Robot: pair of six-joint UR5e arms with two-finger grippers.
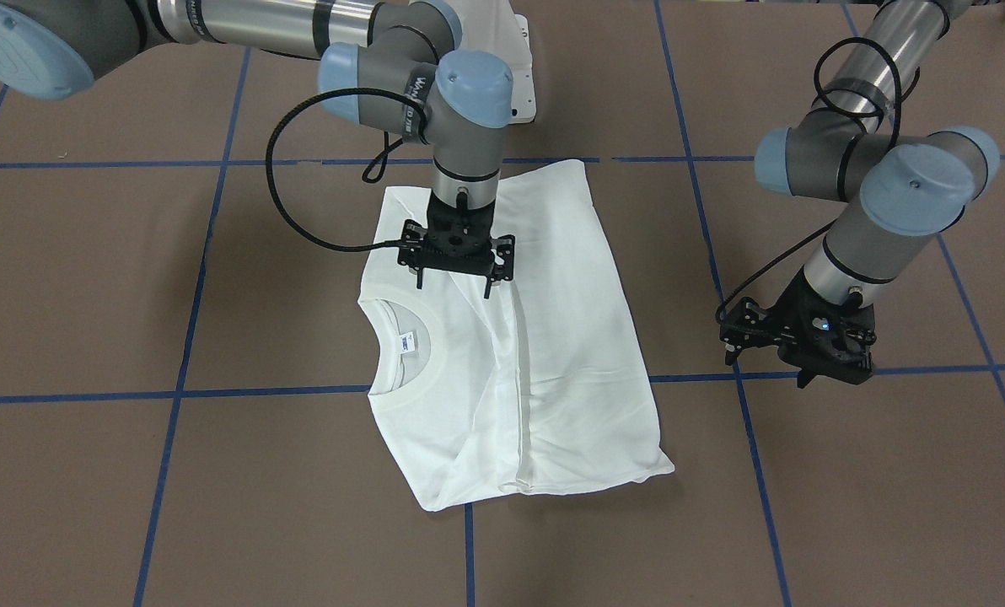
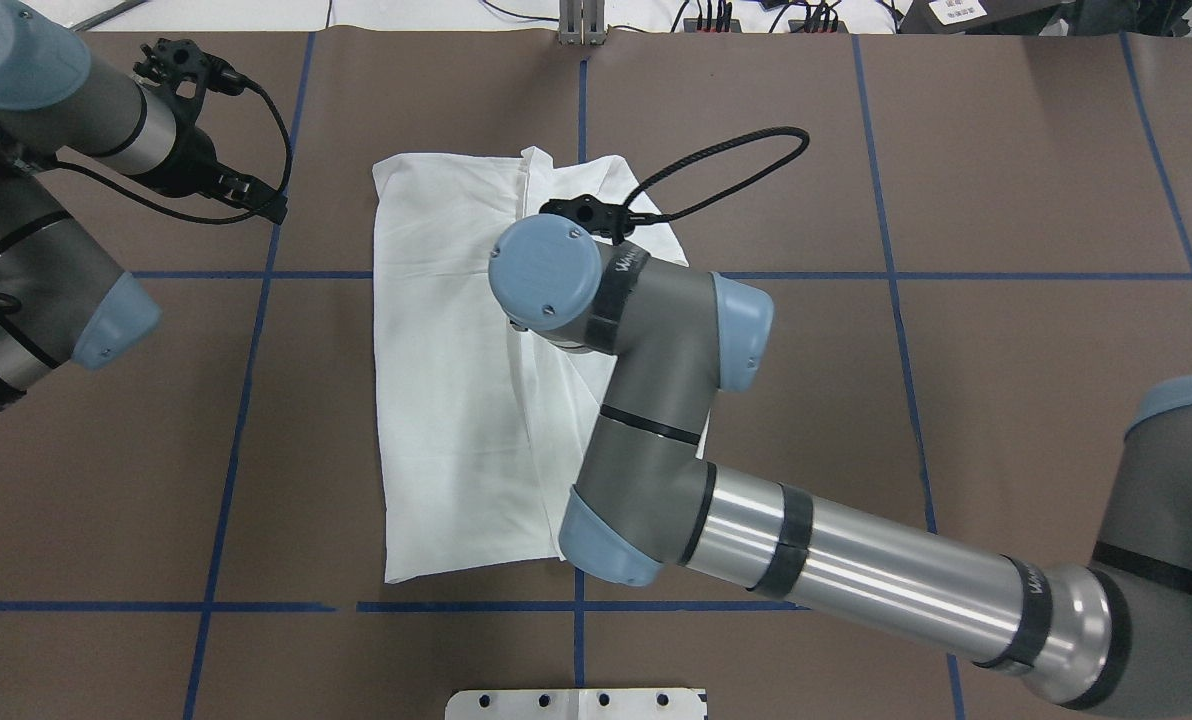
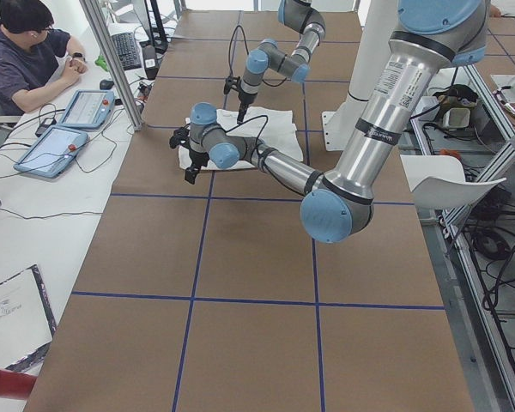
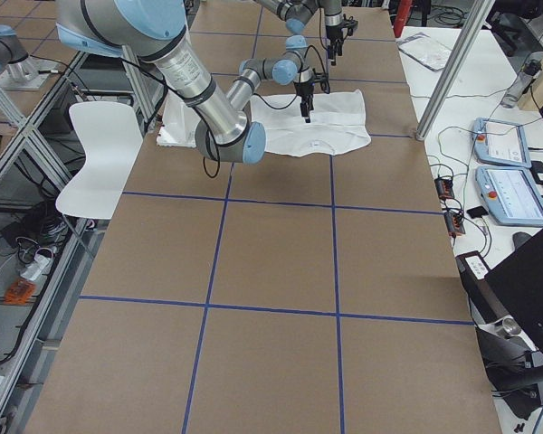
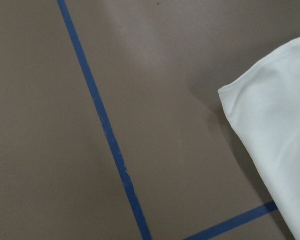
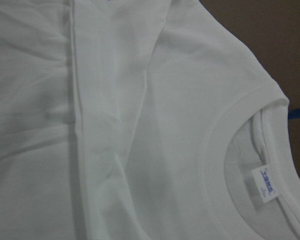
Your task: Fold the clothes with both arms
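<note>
White shirt (image 1: 570, 337) lay folded on the counter (image 1: 89, 295), right gripper (image 1: 454, 287) over it, left gripper (image 1: 793, 358) beside it; wide or narrow, I could not tell. Front view showed its collar (image 1: 405, 386); overhead did not.

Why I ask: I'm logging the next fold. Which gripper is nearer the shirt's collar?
Right. The right gripper hangs over the shirt, just beside its collar; the left gripper is off the shirt, above the table past its opposite edge.

1 T-shirt (image 1: 570, 337), 2 robot arms (image 1: 435, 93) (image 1: 882, 177), 2 end effectors (image 1: 456, 285) (image 1: 768, 373), 1 operator (image 3: 26, 60), 2 tablets (image 3: 86, 107) (image 3: 50, 148)
</note>
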